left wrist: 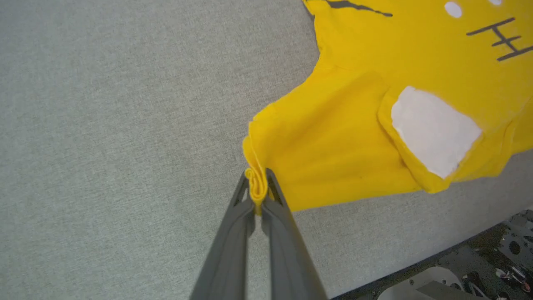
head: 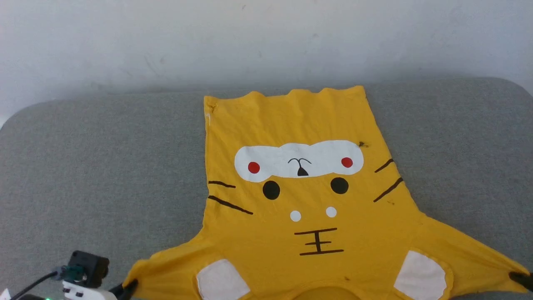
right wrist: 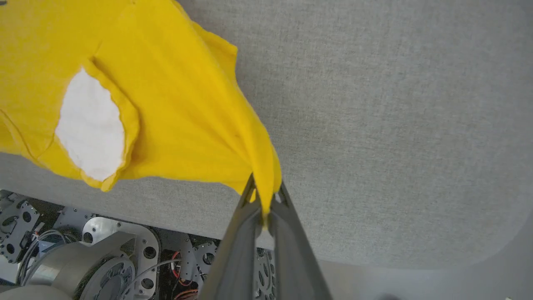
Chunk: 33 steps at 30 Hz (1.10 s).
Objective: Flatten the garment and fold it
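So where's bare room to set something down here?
Bare grey surface lies left and right of the garment; almost none lies between its hem and the wall. Crowded near edge: left end effector and right end effector pinch the sleeves.

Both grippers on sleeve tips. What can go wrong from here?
1. Left gripper and right gripper each pinch just a bunched sleeve tip of the T-shirt; more tension may slip one out.
2. Far hem is wavy, its left corner crumpled; folding now could set creases.
3. Sleeves sit near the table front edge; slack cloth could slide off.
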Available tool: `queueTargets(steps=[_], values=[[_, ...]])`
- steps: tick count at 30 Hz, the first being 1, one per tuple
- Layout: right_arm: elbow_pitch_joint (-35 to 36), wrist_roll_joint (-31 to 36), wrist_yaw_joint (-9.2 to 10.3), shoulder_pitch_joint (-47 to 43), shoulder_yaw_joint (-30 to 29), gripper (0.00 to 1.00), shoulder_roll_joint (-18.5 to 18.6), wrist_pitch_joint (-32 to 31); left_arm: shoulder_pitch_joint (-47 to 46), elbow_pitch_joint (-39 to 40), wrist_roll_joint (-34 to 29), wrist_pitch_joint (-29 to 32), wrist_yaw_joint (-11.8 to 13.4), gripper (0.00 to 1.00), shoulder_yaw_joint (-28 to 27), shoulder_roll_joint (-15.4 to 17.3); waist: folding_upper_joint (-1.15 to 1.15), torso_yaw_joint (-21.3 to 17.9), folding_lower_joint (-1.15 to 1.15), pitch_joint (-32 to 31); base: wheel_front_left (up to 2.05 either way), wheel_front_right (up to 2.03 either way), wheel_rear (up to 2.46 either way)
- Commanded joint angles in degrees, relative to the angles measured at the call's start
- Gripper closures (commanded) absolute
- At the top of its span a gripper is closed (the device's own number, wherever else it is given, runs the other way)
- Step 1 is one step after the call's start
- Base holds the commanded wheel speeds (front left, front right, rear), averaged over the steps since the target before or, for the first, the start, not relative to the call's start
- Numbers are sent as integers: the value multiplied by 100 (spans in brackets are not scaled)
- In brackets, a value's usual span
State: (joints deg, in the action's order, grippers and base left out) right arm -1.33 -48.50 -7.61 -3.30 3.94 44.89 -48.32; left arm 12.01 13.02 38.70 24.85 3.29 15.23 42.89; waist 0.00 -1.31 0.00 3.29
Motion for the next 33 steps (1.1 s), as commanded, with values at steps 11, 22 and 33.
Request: queueTargets(steps=[11, 22, 33], values=[[854, 1096, 12, -426, -816, 0, -1012, -636, -8, -106, 135, 261, 113, 100, 514, -580, 0, 237, 0, 476, 0, 0, 0], [825, 1203, 12, 1498, -1046, 0, -1189, -320, -606, 841, -8, 455, 232, 100, 776, -912, 0, 1041, 0, 1738, 0, 0, 0], [-702, 1849, 12, 4101, -579, 0, -931, -521, -1068, 1188, -473, 276, 237, 100, 1376, -1496, 0, 2031, 0, 2871, 0, 0, 0]])
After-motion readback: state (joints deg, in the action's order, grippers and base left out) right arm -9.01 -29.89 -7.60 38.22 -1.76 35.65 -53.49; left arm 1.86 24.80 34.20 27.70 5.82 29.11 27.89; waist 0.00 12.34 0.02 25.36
